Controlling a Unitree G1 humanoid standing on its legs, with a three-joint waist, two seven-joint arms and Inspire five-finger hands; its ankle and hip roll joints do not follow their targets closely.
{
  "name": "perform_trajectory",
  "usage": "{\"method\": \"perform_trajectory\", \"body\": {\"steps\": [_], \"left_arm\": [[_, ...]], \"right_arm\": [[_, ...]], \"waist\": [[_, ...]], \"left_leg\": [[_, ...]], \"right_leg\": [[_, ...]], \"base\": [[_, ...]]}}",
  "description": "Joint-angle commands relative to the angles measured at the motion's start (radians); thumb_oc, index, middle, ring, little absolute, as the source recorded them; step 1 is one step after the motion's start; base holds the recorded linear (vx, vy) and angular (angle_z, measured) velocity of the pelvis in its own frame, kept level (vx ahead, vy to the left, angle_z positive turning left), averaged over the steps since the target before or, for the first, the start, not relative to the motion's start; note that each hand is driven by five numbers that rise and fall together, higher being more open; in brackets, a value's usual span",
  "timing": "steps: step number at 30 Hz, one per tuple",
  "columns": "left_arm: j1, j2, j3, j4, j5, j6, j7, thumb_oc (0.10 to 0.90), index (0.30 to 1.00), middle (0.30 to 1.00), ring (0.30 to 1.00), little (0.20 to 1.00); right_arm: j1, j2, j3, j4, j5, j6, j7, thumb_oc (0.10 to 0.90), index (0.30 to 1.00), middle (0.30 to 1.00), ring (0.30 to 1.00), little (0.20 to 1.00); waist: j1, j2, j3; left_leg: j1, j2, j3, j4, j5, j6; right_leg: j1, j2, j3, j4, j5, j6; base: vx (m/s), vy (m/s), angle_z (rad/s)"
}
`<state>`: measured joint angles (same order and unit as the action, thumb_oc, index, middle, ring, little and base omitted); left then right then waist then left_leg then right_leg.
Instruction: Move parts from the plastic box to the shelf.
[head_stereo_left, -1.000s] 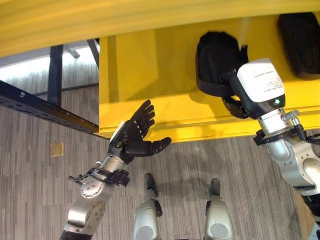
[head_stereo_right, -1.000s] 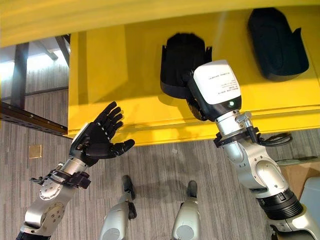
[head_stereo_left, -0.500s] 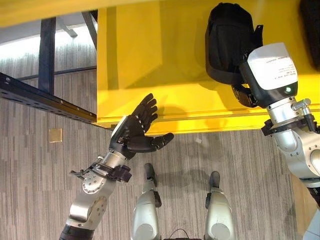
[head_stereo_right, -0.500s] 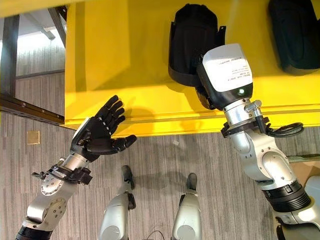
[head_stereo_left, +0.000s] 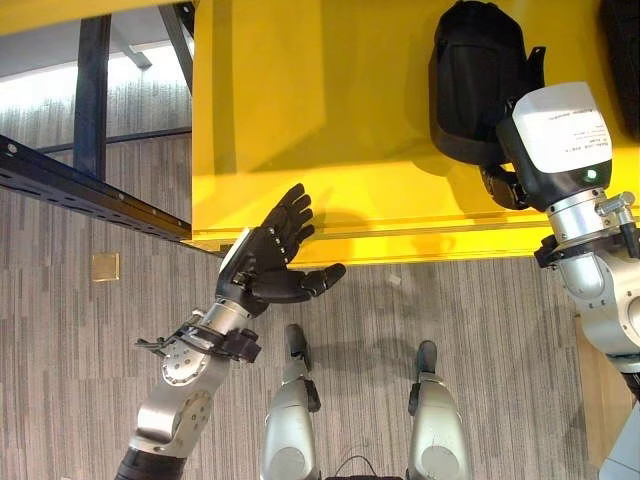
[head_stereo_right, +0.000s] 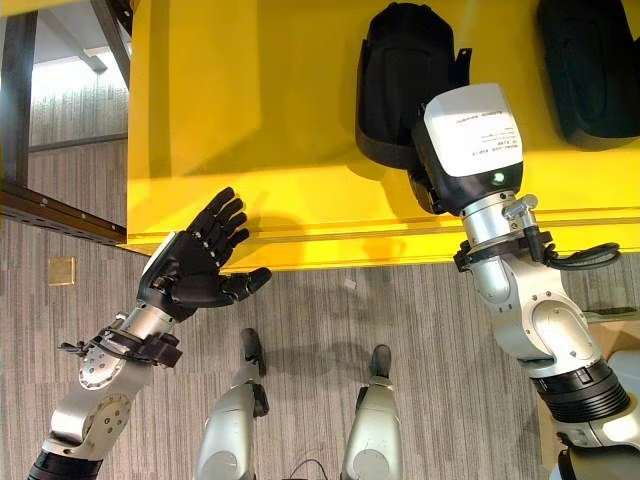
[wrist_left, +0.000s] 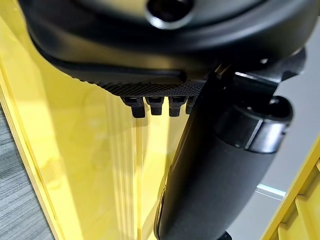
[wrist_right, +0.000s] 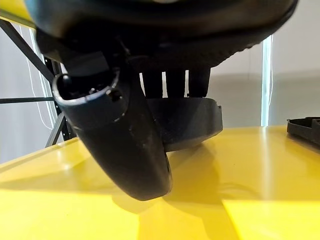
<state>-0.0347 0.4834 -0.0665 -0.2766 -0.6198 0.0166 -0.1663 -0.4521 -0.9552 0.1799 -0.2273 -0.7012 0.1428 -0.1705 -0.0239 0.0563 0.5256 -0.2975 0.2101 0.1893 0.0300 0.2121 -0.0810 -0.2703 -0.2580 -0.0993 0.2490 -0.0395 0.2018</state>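
Note:
A black moulded part (head_stereo_left: 475, 70) is held just above the yellow shelf (head_stereo_left: 320, 130), a little back from its front edge. My right hand (head_stereo_right: 465, 140) is at the part's near end. In the right wrist view its fingers (wrist_right: 175, 82) reach over the part's rim (wrist_right: 195, 120) while the thumb (wrist_right: 130, 145) stands on the near side, so the hand is shut on the part's wall. My left hand (head_stereo_left: 265, 265) hovers open at the shelf's front edge, palm facing inward, holding nothing; its wrist view shows straight fingers (wrist_left: 155, 105) over the yellow shelf surface (wrist_left: 75, 165).
A second black part (head_stereo_right: 580, 60) lies on the shelf to the right. A dark metal beam (head_stereo_left: 90, 190) runs at the left, beside the shelf's left end. A small yellow square (head_stereo_left: 104, 266) lies on the grey floor.
The whole picture has shifted, so the camera tilted down or moved back from the shelf. My right hand stays at the black part and my left hand stays open by the shelf edge.

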Motion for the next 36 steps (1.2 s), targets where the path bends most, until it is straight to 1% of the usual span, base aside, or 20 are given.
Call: {"method": "perform_trajectory", "body": {"steps": [1,6,7,17,24,29,36], "left_arm": [[-0.033,0.048,0.050,-0.098,0.006,-0.060,-0.035,0.900,1.000,1.000,1.000,1.000],[-0.038,0.053,0.049,-0.093,0.010,-0.054,-0.040,0.900,1.000,1.000,1.000,1.000],[-0.042,0.055,0.047,-0.088,0.014,-0.052,-0.043,0.900,1.000,1.000,1.000,1.000],[-0.058,0.062,0.041,-0.076,0.019,-0.038,-0.055,0.900,1.000,1.000,1.000,1.000],[-0.066,0.077,0.034,-0.069,0.027,-0.030,-0.061,0.900,1.000,1.000,1.000,1.000],[-0.069,0.079,0.027,-0.066,0.034,-0.026,-0.064,0.900,1.000,1.000,1.000,1.000],[-0.079,0.079,0.021,-0.062,0.041,-0.021,-0.064,0.900,1.000,1.000,1.000,1.000]], "right_arm": [[-0.145,-0.051,-0.104,-0.039,0.014,0.020,-0.089,0.400,0.300,0.300,0.300,0.300],[-0.177,-0.071,-0.096,0.008,0.015,0.002,-0.083,0.400,0.300,0.300,0.300,0.300],[-0.188,-0.079,-0.087,0.018,0.010,-0.014,-0.074,0.400,0.300,0.300,0.300,0.300],[-0.249,-0.120,-0.014,0.044,-0.042,-0.064,-0.024,0.400,0.300,0.300,0.300,0.300],[-0.317,-0.154,0.053,0.085,-0.036,-0.073,-0.036,0.400,0.300,0.300,0.300,0.300],[-0.366,-0.145,0.091,0.087,-0.044,-0.073,-0.026,0.400,0.300,0.300,0.300,0.300],[-0.393,-0.138,0.118,0.091,-0.057,-0.067,-0.020,0.400,0.300,0.300,0.300,0.300]], "waist": [[0.002,-0.038,-0.022],[0.007,-0.043,-0.023],[0.010,-0.045,-0.026],[0.022,-0.052,-0.028],[0.033,-0.066,-0.033],[0.043,-0.071,-0.036],[0.049,-0.072,-0.035]], "left_leg": [[0.055,0.003,-0.050,0.095,-0.173,-0.015],[0.052,0.004,-0.052,0.099,-0.173,-0.016],[0.052,0.005,-0.052,0.099,-0.173,-0.018],[0.044,0.007,-0.058,0.103,-0.169,-0.022],[0.042,0.008,-0.059,0.103,-0.166,-0.024],[0.043,0.010,-0.060,0.103,-0.164,-0.026],[0.040,0.008,-0.063,0.103,-0.163,-0.026]], "right_leg": [[-0.057,0.172,-0.012,0.054,-0.065,-0.149],[-0.057,0.172,-0.013,0.054,-0.064,-0.147],[-0.056,0.172,-0.014,0.052,-0.064,-0.146],[-0.056,0.173,-0.020,0.054,-0.065,-0.145],[-0.053,0.177,-0.022,0.050,-0.064,-0.144],[-0.047,0.178,-0.024,0.046,-0.063,-0.145],[-0.046,0.179,-0.026,0.047,-0.065,-0.144]], "base": [[0.00,0.000,0.00],[-0.01,-0.013,0.00],[-0.01,-0.033,0.00],[0.00,-0.009,0.00],[-0.01,-0.027,0.01],[0.00,0.000,0.00],[0.00,0.000,0.00]]}}
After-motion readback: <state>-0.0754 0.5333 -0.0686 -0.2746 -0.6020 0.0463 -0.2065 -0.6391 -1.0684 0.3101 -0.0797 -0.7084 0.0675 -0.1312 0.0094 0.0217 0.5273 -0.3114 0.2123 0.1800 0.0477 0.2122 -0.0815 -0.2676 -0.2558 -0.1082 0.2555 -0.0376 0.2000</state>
